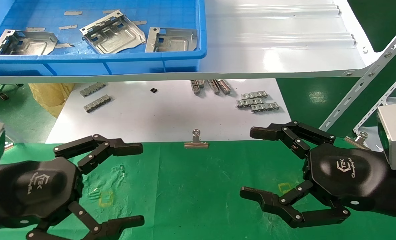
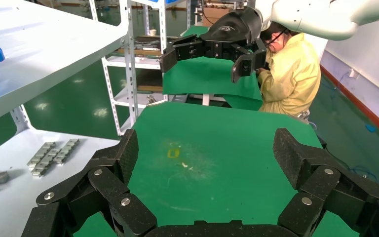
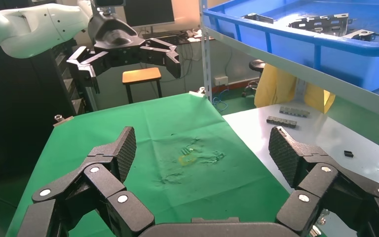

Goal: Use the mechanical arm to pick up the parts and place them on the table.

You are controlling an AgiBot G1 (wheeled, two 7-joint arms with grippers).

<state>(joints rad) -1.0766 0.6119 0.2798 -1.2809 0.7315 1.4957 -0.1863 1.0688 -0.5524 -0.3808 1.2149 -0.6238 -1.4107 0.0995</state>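
Observation:
Three silver stamped metal parts lie in the blue bin: one at the left (image 1: 23,42), one in the middle (image 1: 113,31), one at the right (image 1: 171,40). They also show in the right wrist view (image 3: 321,22). My left gripper (image 1: 138,183) is open and empty over the left of the green table (image 1: 191,186). My right gripper (image 1: 251,163) is open and empty over the table's right side. In the left wrist view my left gripper (image 2: 205,153) frames bare green cloth; in the right wrist view my right gripper (image 3: 202,148) does the same.
The blue bin (image 1: 118,56) stands on a white shelf (image 1: 284,43) above a glossy white sheet (image 1: 168,113) with ridged metal strips (image 1: 256,101). A binder clip (image 1: 196,140) sits at the cloth's far edge. A slanted shelf bracket (image 1: 361,93) stands at the right.

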